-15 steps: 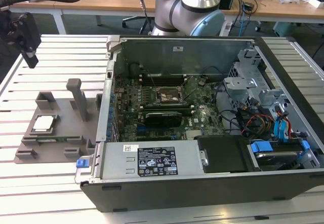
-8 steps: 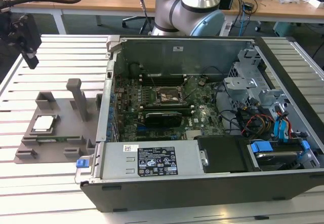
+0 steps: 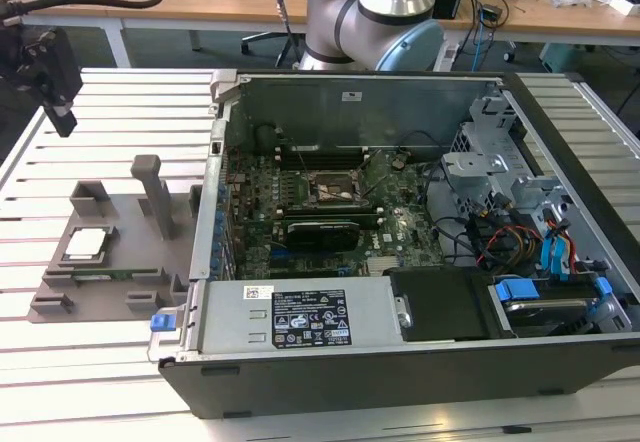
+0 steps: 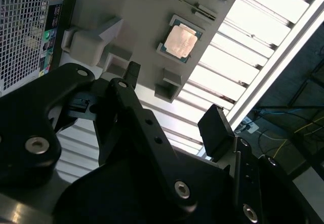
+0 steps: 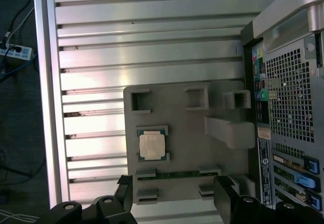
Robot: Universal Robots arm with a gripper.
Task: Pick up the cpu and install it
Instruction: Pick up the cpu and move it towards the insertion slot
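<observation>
The arm's gripper [image 3: 58, 112] hangs above the far corner of the slatted table [image 3: 100, 92], at the exterior view's left, with its fingers spread apart and nothing between them. The cpu [image 3: 88, 244], a pale square chip, lies flat in its recess on the grey holder plate [image 3: 120, 307], which sits on the table just beside the open computer case [image 3: 400, 362].

The exterior view takes in the case's interior, where the dark socket frame [image 3: 335, 190] sits near the middle of the green board, well apart from the cpu. It also shows the arm's blue-and-silver base [image 3: 375, 12] behind the case.

In both wrist views the camera looks down past the black fingers [image 4: 132, 74] at the holder plate [image 5: 182, 127]. In the first wrist view the cpu [image 5: 153, 146] is seen squarely from above inside its darker rim, with a thin green strip [image 5: 177, 173] lying in the plate next to it, the case's perforated rear panel [image 5: 288, 107] alongside, and the gripper [image 5: 173, 188] clear of the plate. The second wrist view, more oblique, catches the cpu [image 4: 180, 42] with a coppery sheen beyond the opened gripper [image 4: 174, 95], and the table's edge with cables on the floor past it.
</observation>
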